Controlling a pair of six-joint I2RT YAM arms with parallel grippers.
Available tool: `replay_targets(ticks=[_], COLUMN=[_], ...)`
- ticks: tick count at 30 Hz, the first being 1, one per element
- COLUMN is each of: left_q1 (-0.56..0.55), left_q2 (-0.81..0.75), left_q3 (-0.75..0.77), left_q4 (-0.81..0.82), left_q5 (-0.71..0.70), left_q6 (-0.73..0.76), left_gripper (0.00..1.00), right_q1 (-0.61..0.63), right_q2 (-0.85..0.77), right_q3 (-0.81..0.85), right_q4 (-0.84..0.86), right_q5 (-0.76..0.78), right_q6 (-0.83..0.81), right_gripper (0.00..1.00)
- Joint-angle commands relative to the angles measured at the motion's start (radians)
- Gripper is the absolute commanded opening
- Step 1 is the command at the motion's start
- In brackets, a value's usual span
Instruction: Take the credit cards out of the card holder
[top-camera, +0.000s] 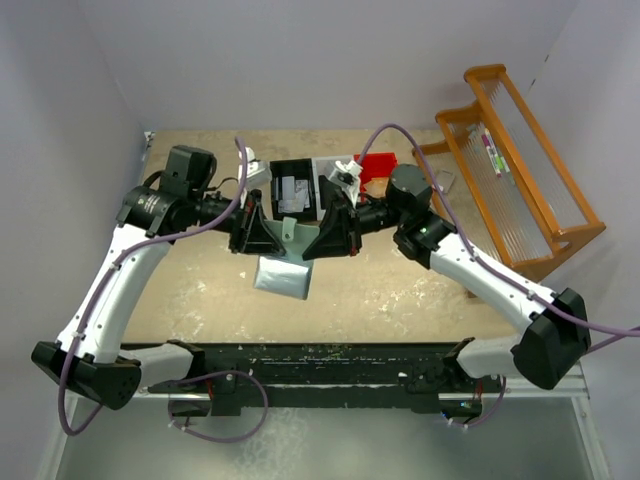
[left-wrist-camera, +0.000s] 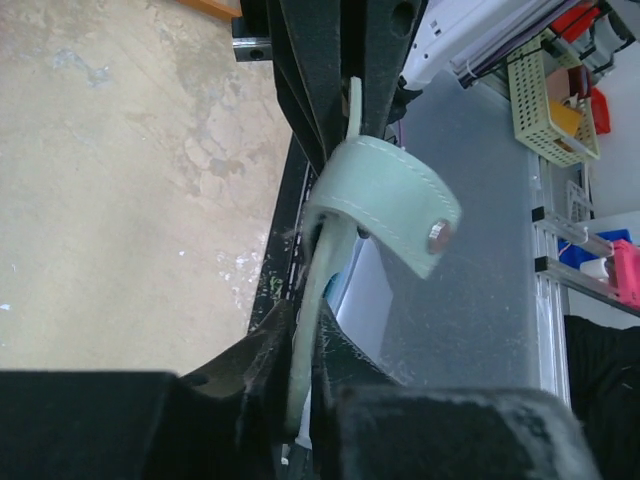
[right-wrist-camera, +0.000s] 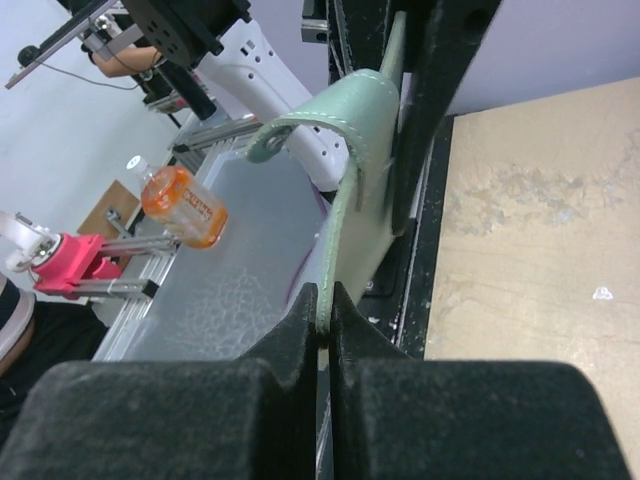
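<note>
Okay, both arms meet over the middle of the desk (top-camera: 400, 290) with the card holder (top-camera: 290, 232) lifted between them, off the surface. The left pincer (top-camera: 272, 237) is clamped on one edge of the pale teal holder; in the left wrist view its black fingers (left-wrist-camera: 250, 360) squeeze the thin panel. The right pincer (top-camera: 308, 240) is shut tight on the opposite edge, and in the right wrist view the panel sits pinched between its fingertips. The holder's strap (left-wrist-camera: 395, 210) curls outward, loose, with a metal snap (left-wrist-camera: 438, 234) at its end. The credit cards can't be made out in any view. The pale grey flat panel just below the pincers is the lower part of the holder, held up off the desk. A black bin (top-camera: 295, 185) with pale items inside sits behind the pincers, with a red bin (top-camera: 378, 165) to its right. An orange wooden rack (top-camera: 520, 170) stands at the far right.
</note>
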Motion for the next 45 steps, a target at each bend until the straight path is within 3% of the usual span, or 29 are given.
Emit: replay_targets(ticks=[1,2,4,8,11,16,22,30,45], left_q1=[0.043,0.051,0.067,0.101,0.138,0.189,0.195,0.195,0.195], left_q2=[-0.018,-0.020,-0.024,-0.024,-0.022,-0.034,-0.047,-0.056,-0.056], left_q3=[-0.006,-0.008,-0.014,-0.048,-0.092,-0.171,-0.255,-0.278,-0.261], left_q4=[0.063,0.085,0.125,0.260,0.435,0.755,1.000,1.084,1.055], left_q5=[0.087,0.094,0.106,0.160,0.230,0.271,0.262,0.259,0.250], left_q6=[-0.037,-0.061,-0.116,-0.304,-0.533,-0.900,-1.169,-1.283,-1.284], left_gripper=[0.07,0.01,0.00,0.00,0.00,0.00,0.00,0.00,0.00], right_q1=[-0.006,-0.007,-0.007,-0.011,-0.012,-0.010,-0.002,0.009,0.014], right_q2=[0.020,0.029,0.039,0.042,0.017,-0.101,-0.160,-0.140,-0.170], right_q3=[0.078,0.081,0.083,0.058,-0.008,-0.225,-0.319,-0.326,-0.330], right_q4=[0.088,0.089,0.088,0.095,0.171,0.442,0.460,0.414,0.414], right_q5=[-0.036,-0.032,-0.002,0.074,0.098,0.179,0.340,0.459,0.542], right_q6=[0.042,0.042,0.046,0.044,0.072,0.198,0.169,0.079,0.039], right_gripper=[0.00,0.00,0.00,0.49,0.60,0.65,0.64,0.62,0.59])
